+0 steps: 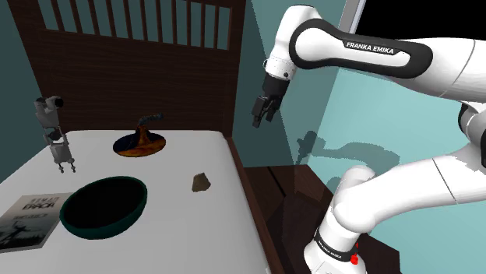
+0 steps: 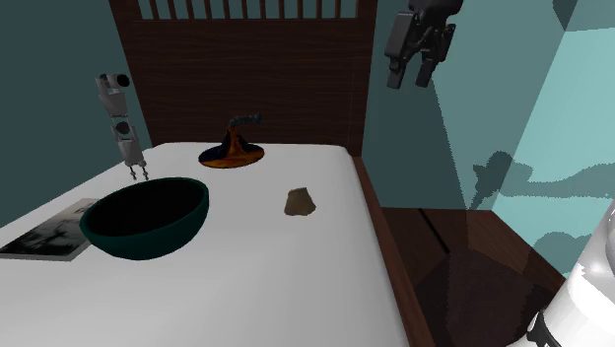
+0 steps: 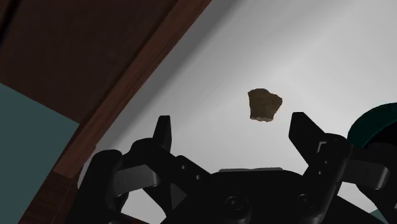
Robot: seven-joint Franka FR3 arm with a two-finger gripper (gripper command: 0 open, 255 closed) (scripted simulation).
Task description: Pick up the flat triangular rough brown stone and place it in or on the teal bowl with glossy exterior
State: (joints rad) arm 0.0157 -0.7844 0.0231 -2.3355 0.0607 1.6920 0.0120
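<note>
A small flat rough brown stone (image 1: 200, 182) (image 2: 300, 201) (image 3: 263, 105) lies on the white bed surface (image 1: 179, 226), a little to the right of the dark teal bowl (image 1: 103, 206) (image 2: 145, 217) in the shoulder view. My black gripper (image 1: 261, 114) (image 2: 411, 69) (image 3: 232, 130) hangs high in the air, above and beyond the bed's right edge, far from the stone. Its fingers stand apart with nothing between them. In the wrist view the stone lies well beyond the fingertips, and the bowl's rim (image 3: 375, 121) shows beside the right finger.
A dark wooden headboard (image 1: 140, 70) rises behind the bed. A dark witch's hat with an orange band (image 1: 140, 142) (image 2: 233, 152) sits near it. A grey robot figure (image 1: 54, 132) (image 2: 120, 123) stands at the shoulder view's left. A magazine (image 1: 27, 219) lies beside the bowl.
</note>
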